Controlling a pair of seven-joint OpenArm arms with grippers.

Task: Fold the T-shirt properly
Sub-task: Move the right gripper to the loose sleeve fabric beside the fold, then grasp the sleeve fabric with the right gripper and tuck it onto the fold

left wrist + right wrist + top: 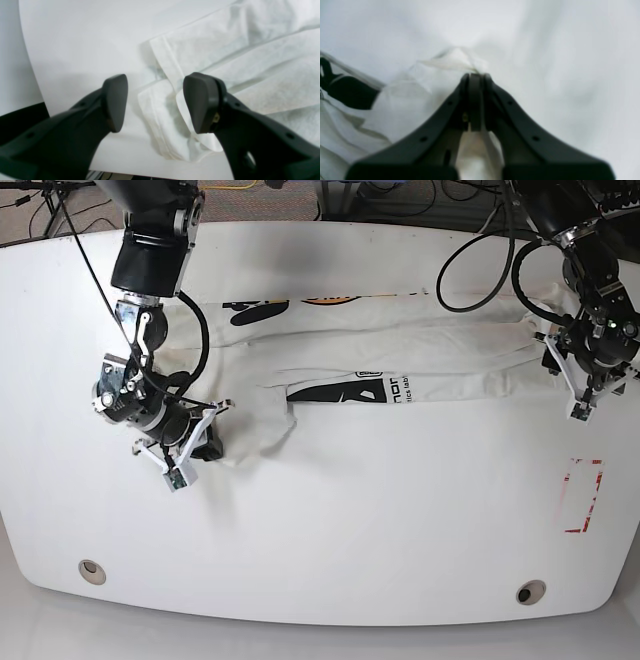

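T-shirt: the T-shirt (pixel 380 355) is lying on the table (pixel 330 530), stretching sideways across its far half, folded into a long band.
My right gripper (pixel 475 75): it is sitting at the shirt's end on the base view's left, jaws pressed together on a pinch of cloth, with more cloth bunching up between the fingers behind the tips.
My left gripper (pixel 155 100): it is hanging over the shirt's other end, on the base view's right, jaws standing apart, with a folded corner of cloth lying between and below them.
Marked rectangle: a marked rectangle (pixel 583 495) is lying on the table nearer the front edge than my left gripper, apart from the shirt.
Holes: two round holes (pixel 92 571) are sitting near the table's front edge, one toward each side.
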